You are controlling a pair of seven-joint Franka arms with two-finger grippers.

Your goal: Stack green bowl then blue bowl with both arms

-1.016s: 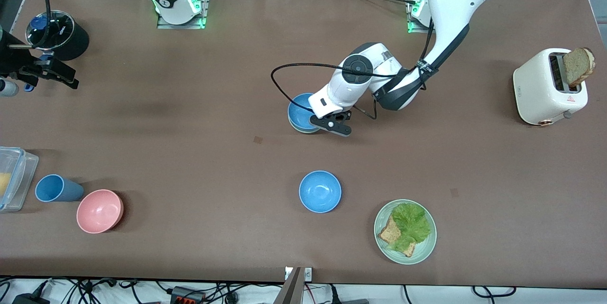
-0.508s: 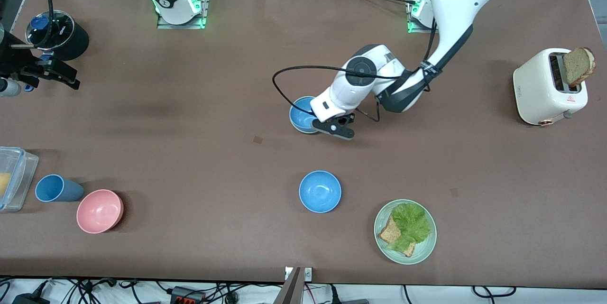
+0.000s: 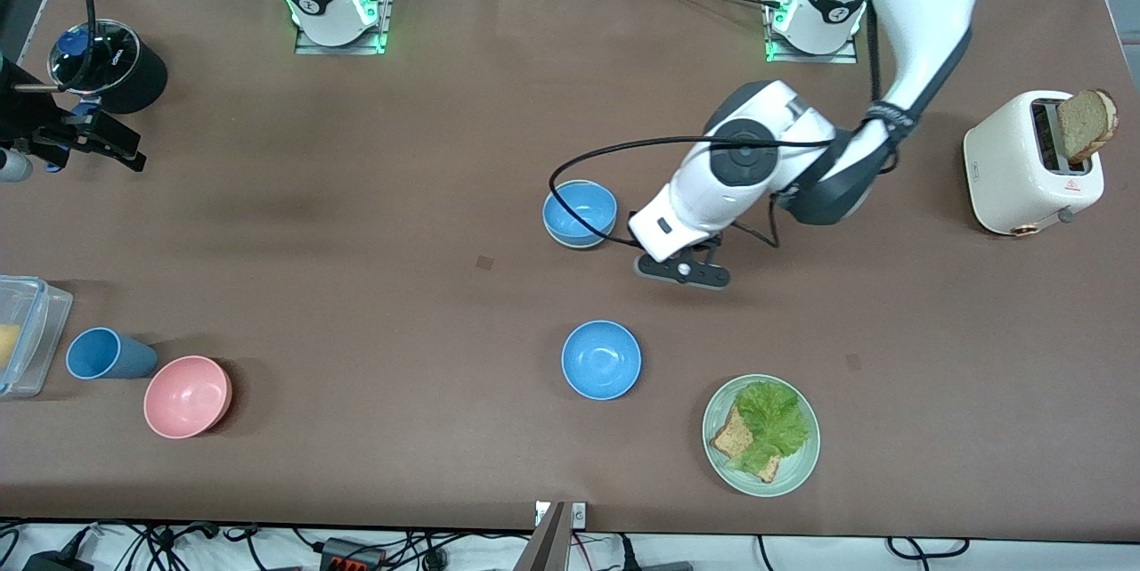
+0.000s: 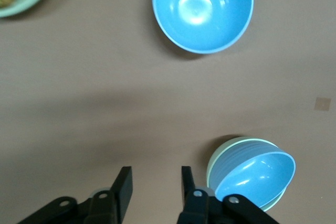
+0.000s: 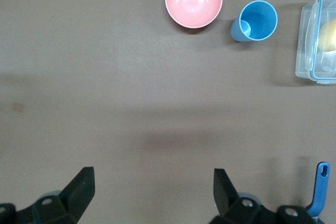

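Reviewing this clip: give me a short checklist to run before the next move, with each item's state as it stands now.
1. Blue bowl nested in green bowl: ok.
2. Left hand open, empty, beside the stack: ok.
3. Nested bowl sits level: not ok, tilted in the left wrist view.
4. Right hand open, waiting at its end of the table: ok.
5. Second blue bowl apart from the plate: ok.

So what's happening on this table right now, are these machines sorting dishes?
They are stacking bowls. A small mid-blue bowl already sits nested in a pale sage-green bowl mid-table. The left arm's end effector hangs open and empty over bare table beside that stack. The right arm's end effector waits, open, at its own end of the table. A second round blue bowl sits alone, nearer the front camera.
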